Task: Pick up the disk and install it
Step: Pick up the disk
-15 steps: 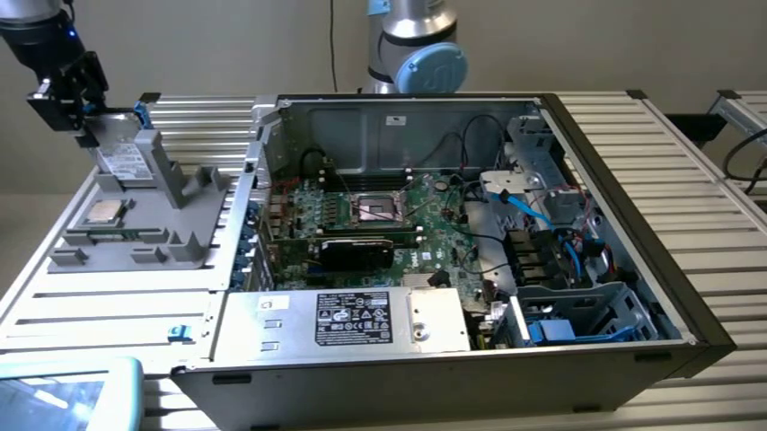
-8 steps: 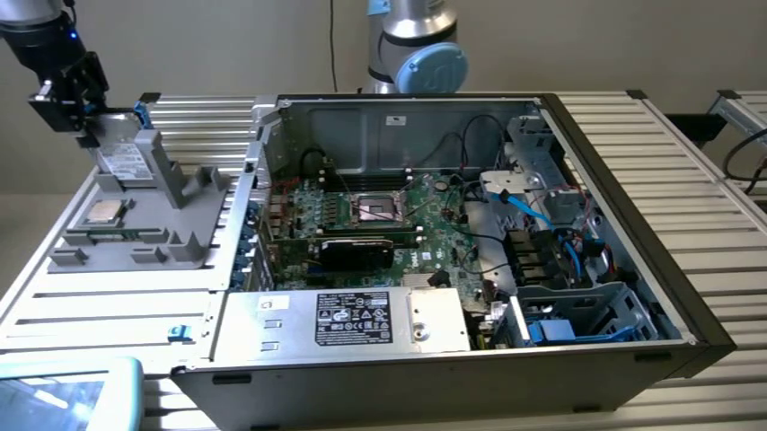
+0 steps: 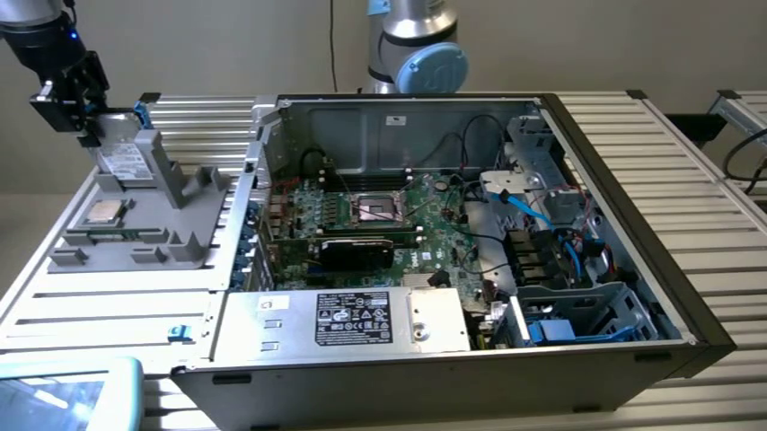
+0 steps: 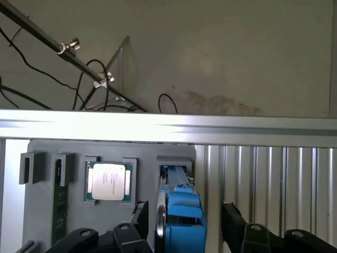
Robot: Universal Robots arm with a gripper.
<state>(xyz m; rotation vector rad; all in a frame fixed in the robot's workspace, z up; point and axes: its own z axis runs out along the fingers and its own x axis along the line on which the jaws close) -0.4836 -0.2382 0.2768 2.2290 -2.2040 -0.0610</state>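
Pick-up step, I judge: the gripper (image 4: 185,224) hangs at the grey holder (image 4: 145,168), its 2 fingers wide, either side of the disk (image 4: 181,208) standing on edge in that holder. Gripping calls for a square close.

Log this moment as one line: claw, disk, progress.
claw: open, astride disk | disk: upright in grey holder, not gripped | install: not yet done

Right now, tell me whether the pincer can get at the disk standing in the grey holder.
Probably yes: the open pincer hangs right at the disk, one finger on each side of its blue carrier, and nothing visible lies between them.
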